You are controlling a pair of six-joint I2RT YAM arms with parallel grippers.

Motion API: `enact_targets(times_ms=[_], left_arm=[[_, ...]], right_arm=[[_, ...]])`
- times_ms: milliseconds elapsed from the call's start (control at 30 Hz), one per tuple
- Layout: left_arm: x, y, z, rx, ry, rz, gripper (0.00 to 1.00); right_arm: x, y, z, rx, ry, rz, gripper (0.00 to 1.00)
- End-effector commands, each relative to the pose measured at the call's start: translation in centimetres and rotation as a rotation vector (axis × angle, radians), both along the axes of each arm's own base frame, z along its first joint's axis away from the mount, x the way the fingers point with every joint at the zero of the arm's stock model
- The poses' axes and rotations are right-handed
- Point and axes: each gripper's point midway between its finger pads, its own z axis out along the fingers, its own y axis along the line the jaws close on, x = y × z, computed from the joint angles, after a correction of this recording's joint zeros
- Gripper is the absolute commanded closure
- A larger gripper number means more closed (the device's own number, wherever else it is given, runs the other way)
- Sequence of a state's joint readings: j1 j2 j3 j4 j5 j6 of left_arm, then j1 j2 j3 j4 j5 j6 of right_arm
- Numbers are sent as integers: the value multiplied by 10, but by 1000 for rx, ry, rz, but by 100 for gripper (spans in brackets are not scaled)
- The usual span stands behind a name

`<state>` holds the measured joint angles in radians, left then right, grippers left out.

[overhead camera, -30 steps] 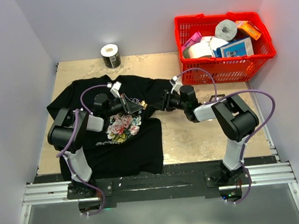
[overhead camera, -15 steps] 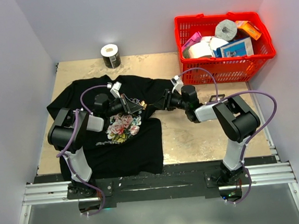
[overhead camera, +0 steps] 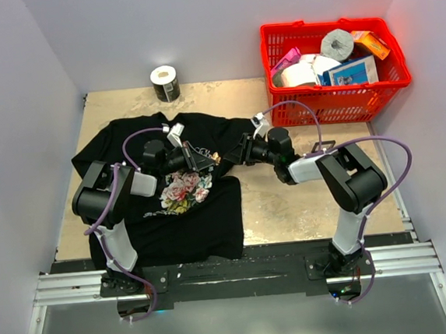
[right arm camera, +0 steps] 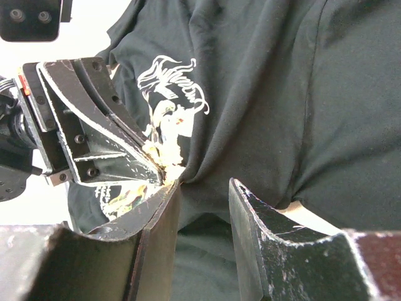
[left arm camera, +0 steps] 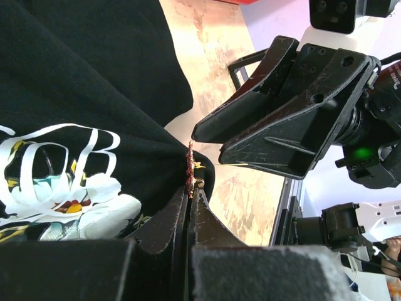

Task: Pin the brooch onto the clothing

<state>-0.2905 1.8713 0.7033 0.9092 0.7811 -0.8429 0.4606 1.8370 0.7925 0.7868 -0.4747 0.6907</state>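
the tiny pinkish-red metallic brooch (left arm camera: 191, 168) sits edge-on in the left wrist view, long axis running up and down the frame, its pin side turned towards the opposite pincer. it lies at the peak of a pulled-up fold of the black short-sleeved t-shirt with printed pink roses and white script (overhead camera: 204, 215), near the shirt's right edge on the pale wooden table top (overhead camera: 288, 200). the left gripper (left arm camera: 191, 195) reaches low across the shirt's chest, arm bent sharply at the elbow, its jaws clenched on the brooch and the fold. the right gripper (right arm camera: 203, 188) comes in level from the other side, jaws parted with nothing between them, one finger (right arm camera: 164, 207) just beside the left gripper's tip. the pin's shaft and clasp can be made out, and from above the brooch is only a glint between the two tips.
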Motion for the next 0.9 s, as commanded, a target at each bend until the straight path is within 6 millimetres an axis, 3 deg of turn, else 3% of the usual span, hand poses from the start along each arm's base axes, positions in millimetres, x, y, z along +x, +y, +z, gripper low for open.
enact_targets(times_ms=[0, 867], left_arm=[[3, -9, 33, -29, -126, -45, 100], [1, -12, 38, -51, -134, -67, 100]], right_arm=[[-1, 12, 28, 52, -75, 41, 60], [-5, 24, 15, 45, -68, 59, 66]])
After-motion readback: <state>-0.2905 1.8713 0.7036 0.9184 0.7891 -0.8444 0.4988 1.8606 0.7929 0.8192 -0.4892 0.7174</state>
